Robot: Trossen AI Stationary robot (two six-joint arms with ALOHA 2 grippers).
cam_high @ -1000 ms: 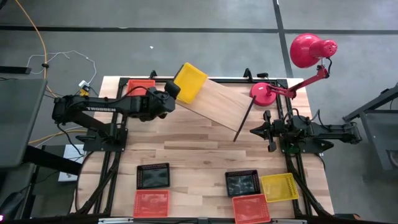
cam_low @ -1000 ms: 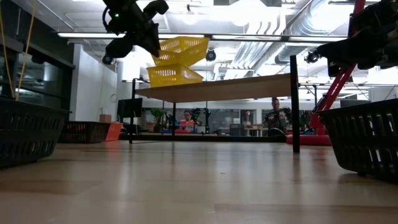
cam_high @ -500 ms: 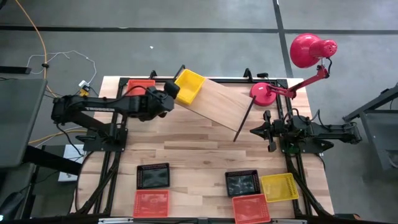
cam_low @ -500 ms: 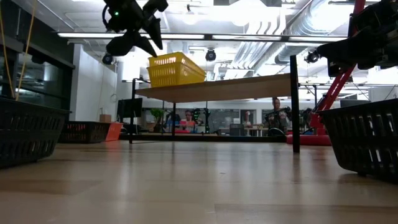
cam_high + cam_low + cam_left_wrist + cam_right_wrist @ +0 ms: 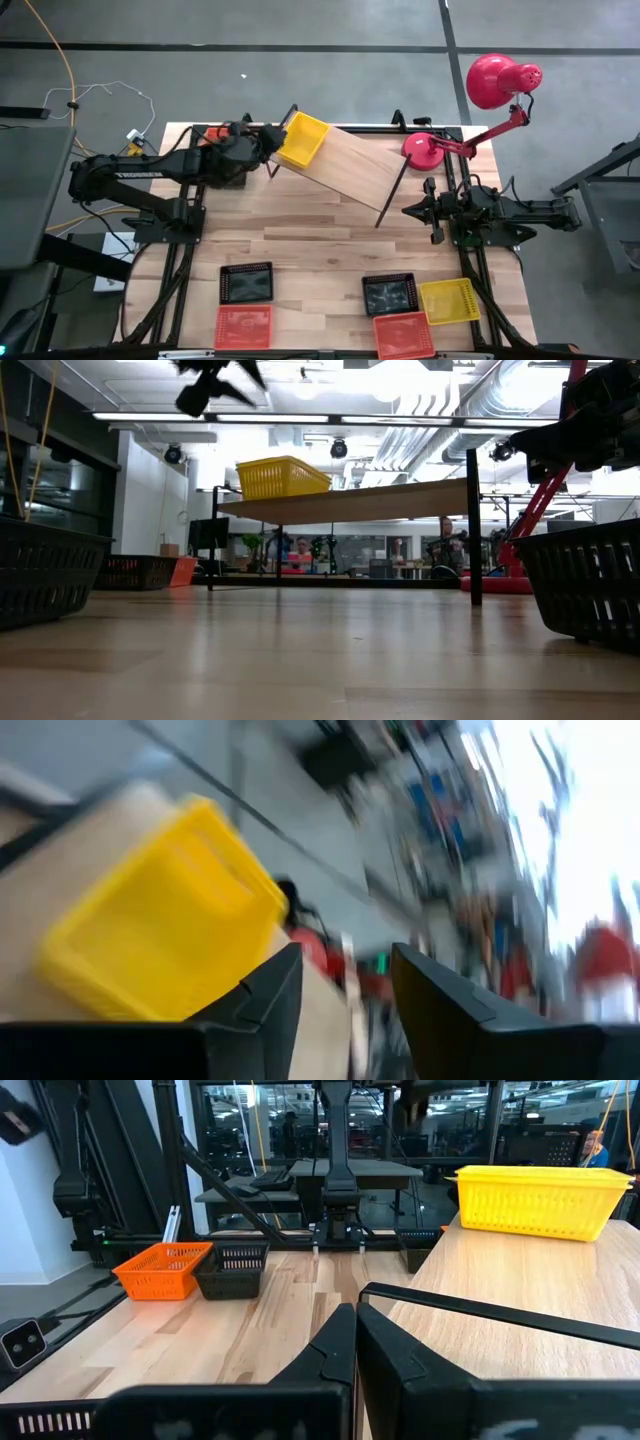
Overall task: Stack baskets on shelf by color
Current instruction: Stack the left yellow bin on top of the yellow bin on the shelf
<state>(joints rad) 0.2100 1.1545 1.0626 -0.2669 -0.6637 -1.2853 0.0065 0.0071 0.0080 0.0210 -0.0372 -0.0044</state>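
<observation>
Shelf (image 5: 350,165) with yellow basket (image 5: 302,140); left tool (image 5: 345,985) open, empty, visible in wrist view.

Left gripper (image 5: 268,156) raised near the table's far left corner on a stretched arm, fingers (image 5: 262,1003) parted and empty; right gripper (image 5: 408,210) waiting by the right edge, fingers (image 5: 335,1350) pressed together.

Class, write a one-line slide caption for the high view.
Yellow basket sits on the shelf; the open left hand is beside it, while five more baskets wait along the table's near edge.
</observation>
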